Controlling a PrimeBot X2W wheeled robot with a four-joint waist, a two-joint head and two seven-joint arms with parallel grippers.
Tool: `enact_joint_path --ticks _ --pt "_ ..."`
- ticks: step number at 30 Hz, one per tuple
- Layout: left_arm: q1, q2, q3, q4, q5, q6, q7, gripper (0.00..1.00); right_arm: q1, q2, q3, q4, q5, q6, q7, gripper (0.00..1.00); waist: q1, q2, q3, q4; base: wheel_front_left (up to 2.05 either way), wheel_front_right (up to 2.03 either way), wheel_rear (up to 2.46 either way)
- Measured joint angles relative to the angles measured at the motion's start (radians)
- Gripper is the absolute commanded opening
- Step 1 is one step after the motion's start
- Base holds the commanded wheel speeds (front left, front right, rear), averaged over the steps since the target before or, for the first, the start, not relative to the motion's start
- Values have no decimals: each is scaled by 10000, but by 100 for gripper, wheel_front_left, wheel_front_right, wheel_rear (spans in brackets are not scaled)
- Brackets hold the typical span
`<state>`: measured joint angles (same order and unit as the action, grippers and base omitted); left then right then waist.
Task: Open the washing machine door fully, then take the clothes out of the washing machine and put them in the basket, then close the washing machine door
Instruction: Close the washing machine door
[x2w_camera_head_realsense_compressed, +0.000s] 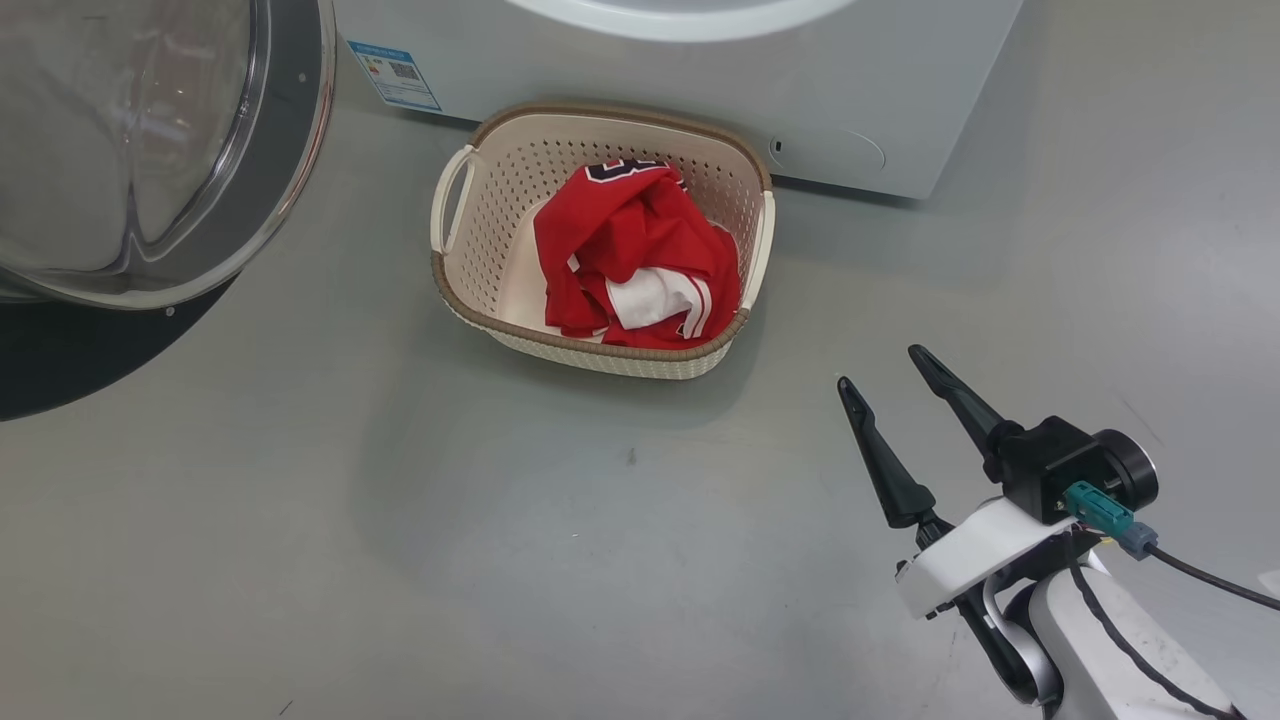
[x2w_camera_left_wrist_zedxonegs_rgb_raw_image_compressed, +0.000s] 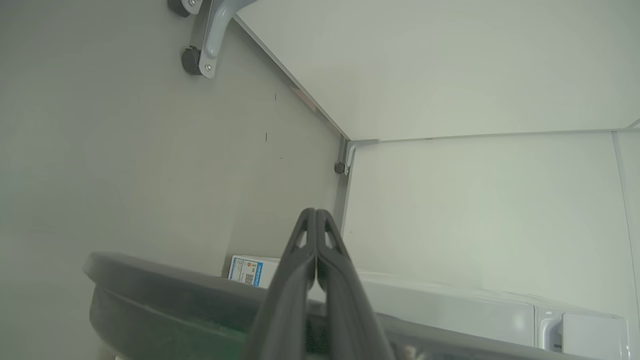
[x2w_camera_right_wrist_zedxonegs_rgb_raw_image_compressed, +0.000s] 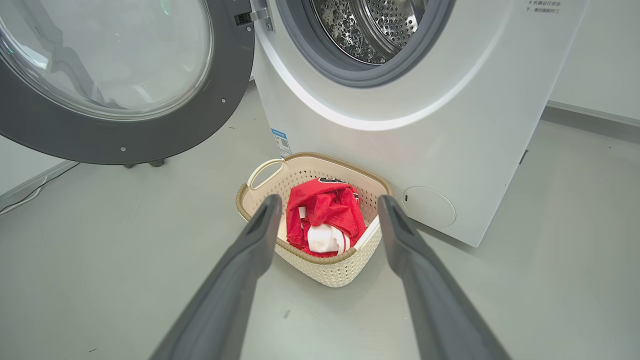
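Clothes (x2w_camera_head_realsense_compressed: 625, 250) lay in basket (x2w_camera_head_realsense_compressed: 640, 365); washing machine (x2w_camera_right_wrist_zedxonegs_rgb_raw_image_compressed: 425, 140) looked emptied. Door (x2w_camera_head_realsense_compressed: 290, 150), upper left, stood open: closing remained. Right gripper (x2w_camera_head_realsense_compressed: 880, 366) jaws wide, empty; left gripper (x2w_camera_left_wrist_zedxonegs_rgb_raw_image_compressed: 316, 215) pressed together.

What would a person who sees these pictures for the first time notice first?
The red clothes lie crumpled in the cream basket on the floor, just before the washer. The big round door stands wide open on the left, baring the steel drum. The right gripper hovers near the basket, fingers spread.
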<state>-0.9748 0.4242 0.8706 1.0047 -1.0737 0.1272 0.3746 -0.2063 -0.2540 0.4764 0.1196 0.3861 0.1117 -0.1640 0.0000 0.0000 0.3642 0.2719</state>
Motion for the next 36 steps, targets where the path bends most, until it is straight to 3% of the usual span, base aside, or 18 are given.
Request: enact_joint_path --ticks 25,36 --pt "-109 247 -980 543 372 -25 2061 0 3 157 121 182 23 0 -50 100 0 0 -424 157 0 0 0" --pt "-78 232 -1294 600 543 -428 2736 0 3 265 134 326 100 0 -104 100 0 0 -612 214 0 0 0"
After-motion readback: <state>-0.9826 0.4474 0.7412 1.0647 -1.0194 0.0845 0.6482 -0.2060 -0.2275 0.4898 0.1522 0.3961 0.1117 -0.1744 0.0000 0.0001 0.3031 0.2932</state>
